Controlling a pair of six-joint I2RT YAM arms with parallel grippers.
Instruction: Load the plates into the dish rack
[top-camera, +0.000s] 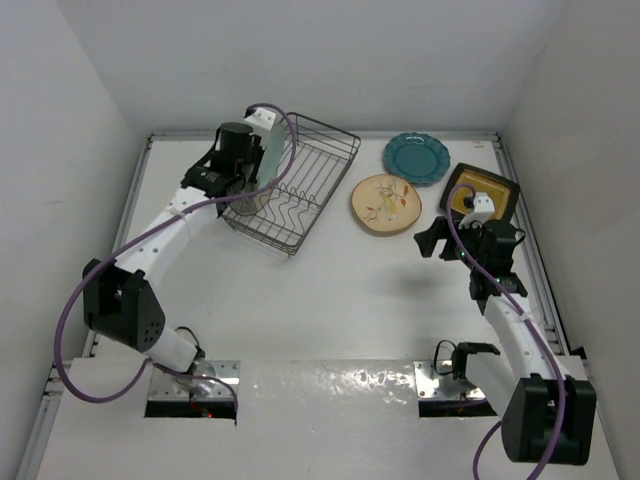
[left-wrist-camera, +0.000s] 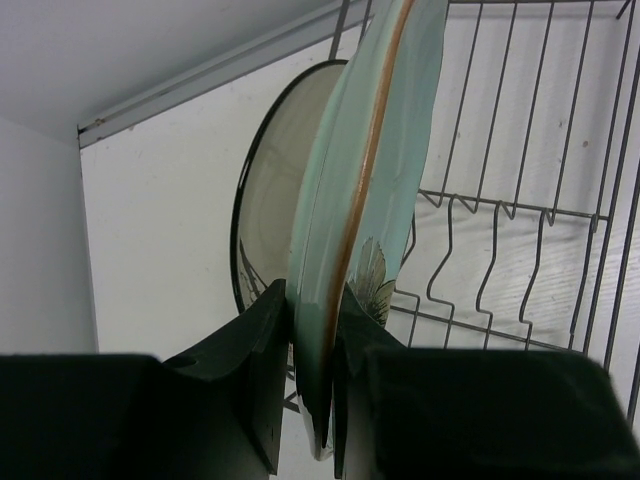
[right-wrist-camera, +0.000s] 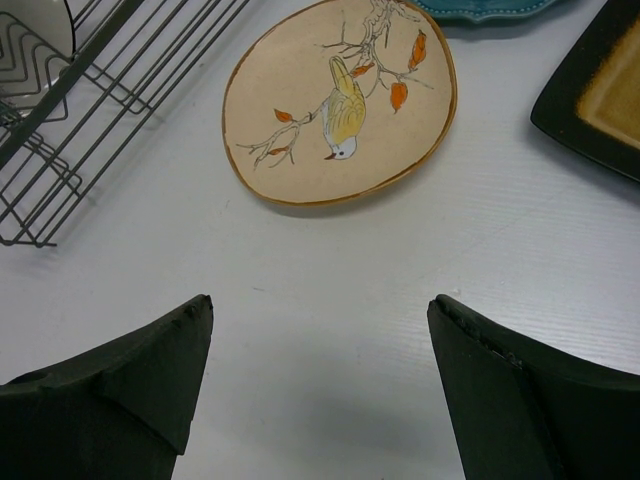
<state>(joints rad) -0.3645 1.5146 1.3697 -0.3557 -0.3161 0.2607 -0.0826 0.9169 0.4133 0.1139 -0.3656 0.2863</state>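
Seen from overhead, two robot arms work at a white table. The left arm reaches toward eleven o'clock, where the dark wire dish rack sits at an angle. The left gripper is pinched tight on the near rim of the pale aqua plate. It holds the plate upright on edge at the rack's left end, apparently so it can settle into a slot between the wavy floor wires. Whether it is seated there cannot be told. Just beside it, toward nine o'clock in the wrist view, the grey dark-rimmed plate stands on edge in the rack, and it is unclear whether the two touch. Three plates lie flat outside the rack: a cream plate painted with a yellow bird at one o'clock near the centre, a scalloped teal plate farther out the same way, and a square amber plate at two o'clock. The right gripper hovers at three o'clock over bare table near the amber plate. Its fingers are spread wide and hold nothing, probably parked clear of the rack.
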